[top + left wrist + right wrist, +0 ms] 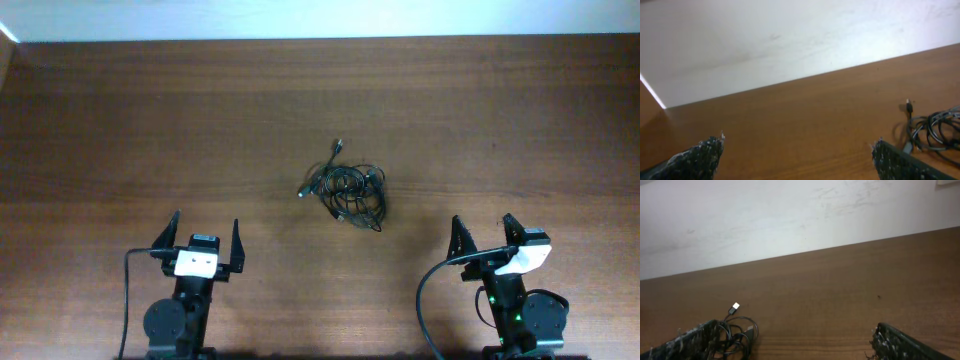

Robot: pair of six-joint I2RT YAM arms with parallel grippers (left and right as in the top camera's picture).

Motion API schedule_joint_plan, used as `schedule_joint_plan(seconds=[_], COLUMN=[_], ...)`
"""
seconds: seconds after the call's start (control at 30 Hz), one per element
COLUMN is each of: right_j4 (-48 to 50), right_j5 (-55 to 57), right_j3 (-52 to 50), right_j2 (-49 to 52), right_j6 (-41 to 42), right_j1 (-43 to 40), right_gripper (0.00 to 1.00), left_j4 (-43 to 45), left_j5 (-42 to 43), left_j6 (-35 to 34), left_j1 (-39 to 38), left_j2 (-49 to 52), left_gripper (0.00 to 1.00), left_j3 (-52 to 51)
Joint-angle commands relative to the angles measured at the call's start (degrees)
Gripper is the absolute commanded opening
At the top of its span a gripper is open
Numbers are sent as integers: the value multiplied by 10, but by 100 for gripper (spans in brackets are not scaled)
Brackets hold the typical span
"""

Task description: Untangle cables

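Observation:
The cables (349, 190) lie as one tangled knot of thin black cords in the middle of the wooden table, with small plug ends sticking out at the top and left. My left gripper (206, 234) sits near the front left, open and empty, well short of the knot. Open too, my right gripper (483, 233) sits near the front right with nothing between its fingers. In the left wrist view the cables (935, 130) show at the far right, beyond the right fingertip (885, 152). In the right wrist view the cables (735, 332) lie at the lower left, partly behind the left fingertip (695, 339).
A white wall (320, 18) runs along the table's far edge. Thick black arm cables (430, 290) loop beside each arm base at the front edge. Bare wood (120, 130) surrounds the knot on all sides.

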Motion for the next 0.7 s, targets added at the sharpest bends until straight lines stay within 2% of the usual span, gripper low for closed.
schedule_joint_plan(seconds=[0.0,0.4,0.5,0.67], right_j4=[16,14,-15,-67], right_j5=[-8,-17,-17,-21], right_j3=[-4,40,71,124], right_j2=[-2,-2,-2,-2], right_j6=[3,1,-3,-29], right_j1=[5,5,5,5], right_gripper=[99,99,99,99], left_j4=[3,-3,-13,-16], left_j5=[48,62,62,62], left_j6=[0,-4,-6,-6], left_j1=[-2,-1,-1,-1], left_j2=[-4,-4,-1,59], left_gripper=[99,99,99,99], left_j3=[1,21,40,85])
